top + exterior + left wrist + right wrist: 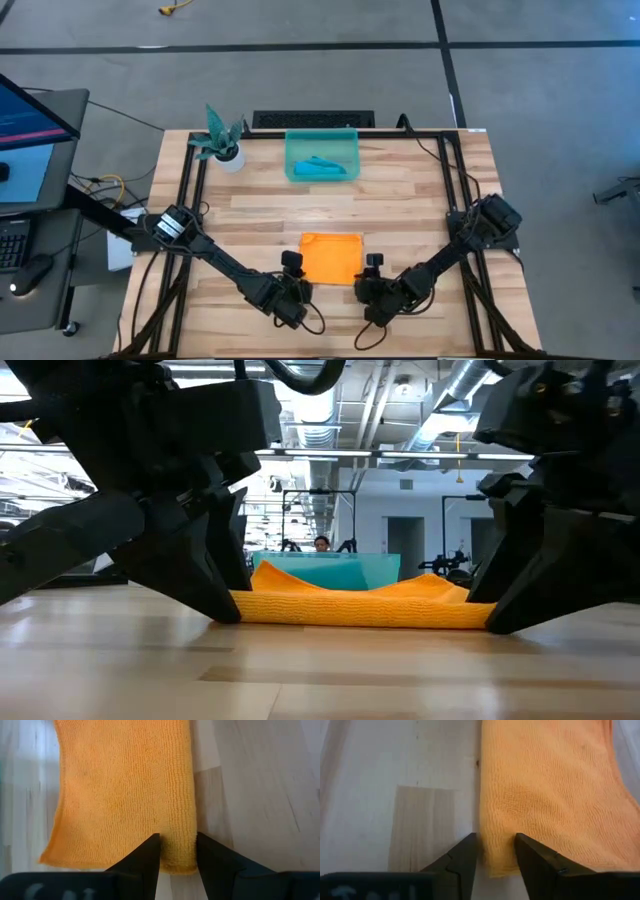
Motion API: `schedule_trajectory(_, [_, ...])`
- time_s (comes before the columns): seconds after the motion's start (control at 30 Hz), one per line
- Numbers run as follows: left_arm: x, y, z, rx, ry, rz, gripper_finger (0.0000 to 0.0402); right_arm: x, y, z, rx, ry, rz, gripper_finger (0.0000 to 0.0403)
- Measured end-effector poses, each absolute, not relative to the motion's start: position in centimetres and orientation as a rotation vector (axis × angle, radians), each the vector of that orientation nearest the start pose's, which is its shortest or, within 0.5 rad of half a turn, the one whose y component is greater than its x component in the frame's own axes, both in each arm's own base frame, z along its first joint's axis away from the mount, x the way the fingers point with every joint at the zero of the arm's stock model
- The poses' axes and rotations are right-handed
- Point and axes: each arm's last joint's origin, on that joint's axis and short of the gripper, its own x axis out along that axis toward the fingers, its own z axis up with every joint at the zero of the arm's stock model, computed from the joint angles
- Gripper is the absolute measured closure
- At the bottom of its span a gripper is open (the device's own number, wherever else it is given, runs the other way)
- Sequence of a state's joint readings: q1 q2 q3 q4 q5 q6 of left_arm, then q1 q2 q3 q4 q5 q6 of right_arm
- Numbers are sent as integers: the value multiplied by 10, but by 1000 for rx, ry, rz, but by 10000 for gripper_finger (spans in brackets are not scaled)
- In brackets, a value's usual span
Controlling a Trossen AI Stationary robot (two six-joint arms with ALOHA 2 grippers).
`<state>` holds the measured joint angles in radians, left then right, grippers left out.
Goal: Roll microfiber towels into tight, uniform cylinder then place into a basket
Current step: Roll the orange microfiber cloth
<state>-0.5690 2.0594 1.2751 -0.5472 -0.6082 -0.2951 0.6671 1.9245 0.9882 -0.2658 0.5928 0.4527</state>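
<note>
The orange-yellow towel (331, 257) lies flat on the table's near middle, with its near edge (360, 612) turned over into a thick strip. My left gripper (292, 274) is at that strip's left end and my right gripper (372, 274) at its right end, each closing on it. The teal-blue towel (322, 167) lies bunched inside the teal basket (296, 150) at the far middle. My left gripper (178, 851) is closing around the left end of the towel's turned-over near edge (178, 832). The fingers slant down from the table's left and lie along the strip. The towel rests on the table. My right gripper (495, 851) is closing around the right end of the same turned-over near edge (496, 832). The fingers slant down from the table's right and lie along the strip. The towel rests on the table.
A white pot with a teal plant (224, 143) stands left of the basket at the far edge. Bare wood (330, 210) lies between the orange towel and the basket. Black frame rails (186, 180) run along the table's left and right sides.
</note>
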Motion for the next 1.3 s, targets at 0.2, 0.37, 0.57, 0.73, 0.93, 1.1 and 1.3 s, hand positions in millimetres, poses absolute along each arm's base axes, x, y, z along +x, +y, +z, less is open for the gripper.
schedule_trajectory(0.2, [330,-192,116,457,1104,143,321,280,190,103,-245,974,-144,308])
schedule_trajectory(0.37, [331,-191,115,448,1110,128,377,282,187,102,-230,983,-151,379])
schedule_trajectory(0.57, [331,-191,122,403,1103,108,390,288,190,107,-206,985,-129,381])
schedule_trajectory(0.73, [330,-192,131,302,1113,81,393,295,205,119,-138,1008,-13,392])
schedule_trajectory(0.93, [327,-194,142,163,1130,32,398,297,224,132,-84,1009,107,387])
schedule_trajectory(1.1, [325,-195,151,59,1138,22,394,299,238,145,-65,974,151,391])
schedule_trajectory(1.3, [326,-181,171,-107,1119,114,395,302,240,156,-51,991,126,391])
